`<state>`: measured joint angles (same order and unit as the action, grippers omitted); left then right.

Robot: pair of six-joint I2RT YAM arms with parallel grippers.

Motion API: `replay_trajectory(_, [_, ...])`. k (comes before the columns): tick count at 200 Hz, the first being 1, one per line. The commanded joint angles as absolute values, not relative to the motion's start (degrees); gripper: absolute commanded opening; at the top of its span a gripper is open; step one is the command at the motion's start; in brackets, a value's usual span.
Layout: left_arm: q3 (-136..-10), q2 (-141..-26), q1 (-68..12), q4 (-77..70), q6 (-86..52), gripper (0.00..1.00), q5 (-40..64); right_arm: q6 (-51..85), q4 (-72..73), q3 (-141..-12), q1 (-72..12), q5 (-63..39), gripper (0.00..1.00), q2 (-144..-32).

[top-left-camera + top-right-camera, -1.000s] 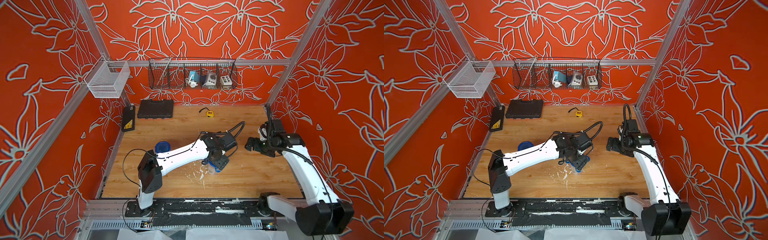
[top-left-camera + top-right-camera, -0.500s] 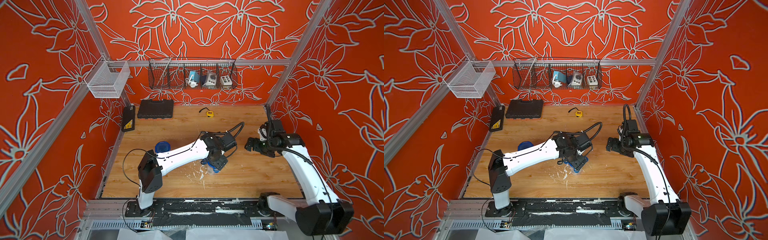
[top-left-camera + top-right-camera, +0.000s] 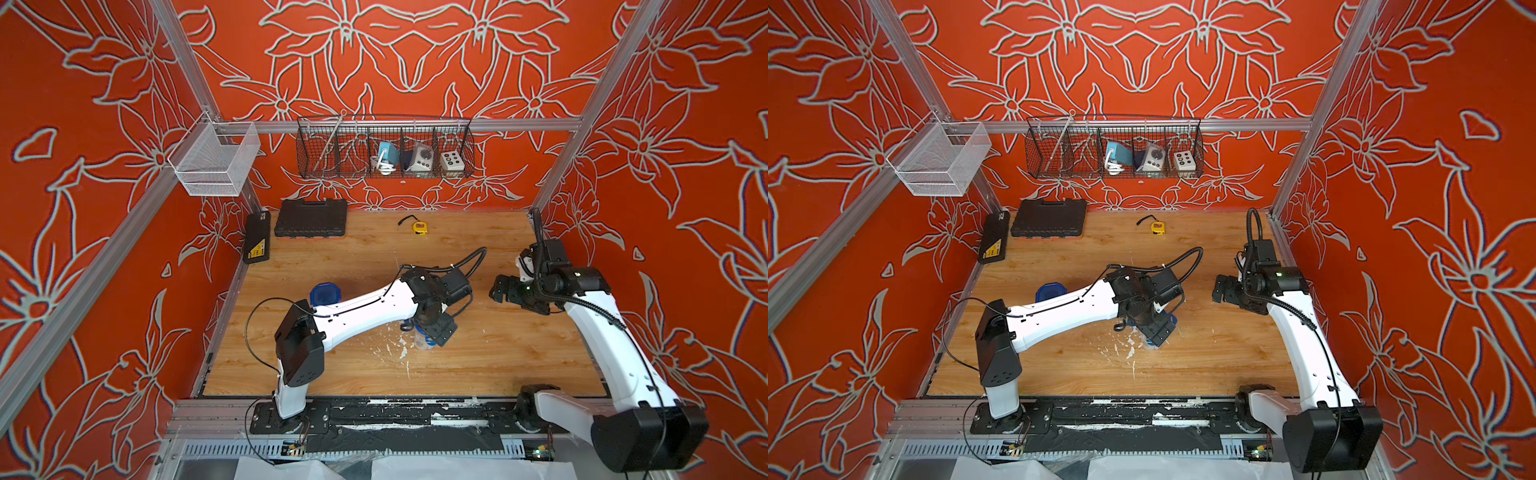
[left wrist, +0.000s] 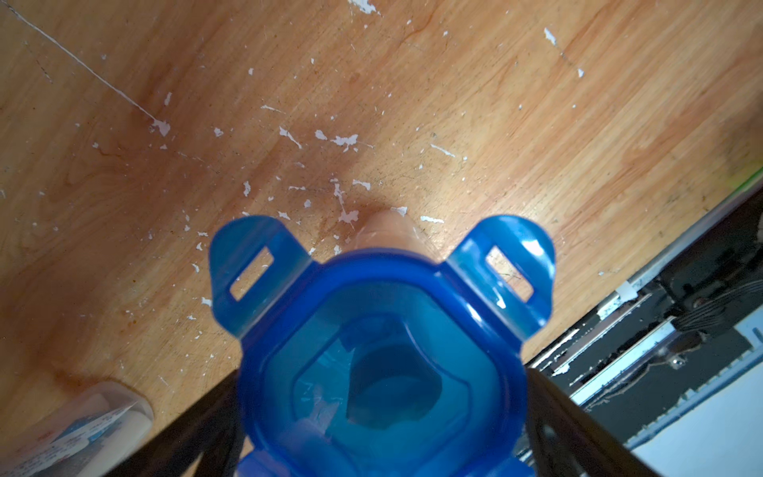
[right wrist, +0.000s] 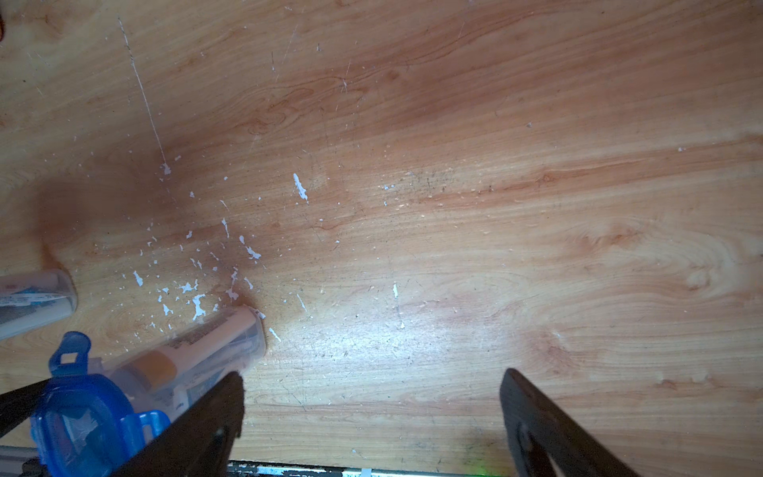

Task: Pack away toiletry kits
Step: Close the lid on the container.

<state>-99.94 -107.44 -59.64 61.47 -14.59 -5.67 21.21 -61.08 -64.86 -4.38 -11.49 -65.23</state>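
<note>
Toiletry kit under your left hand first: its clear cup sits mid-counter, packed, with the blue lid seated on top. The fingers straddle that lid, and you cannot tell whether they pinch it or hang free. Two tabs flare up unlatched, so I judge snapping them down is left. The second cup, lidded, sits partly behind your left arm; its latches are hidden. Your right hand hovers spread over bare wood.

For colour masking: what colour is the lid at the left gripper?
Translucent blue lid; left wrist view shows best.
</note>
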Motion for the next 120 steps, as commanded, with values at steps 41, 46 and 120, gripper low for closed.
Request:
replay_trajectory(41, [-103.8, -107.0, -59.8, 65.0, -14.7, 0.99, -4.9, 21.3, -62.1, -66.5, -3.8, -11.0, 0.97, -64.8])
replay_trajectory(46, [-103.6, -106.7, -59.8, 65.2, -15.0, 0.99, -5.0, 21.3, -62.1, -66.6, -3.8, -11.0, 0.97, -64.8])
replay_trajectory(120, [-101.1, -97.1, -59.7, 62.5, -18.7, 0.99, -3.2, 20.0, -66.8, -69.5, -3.8, -9.9, 0.95, -64.4])
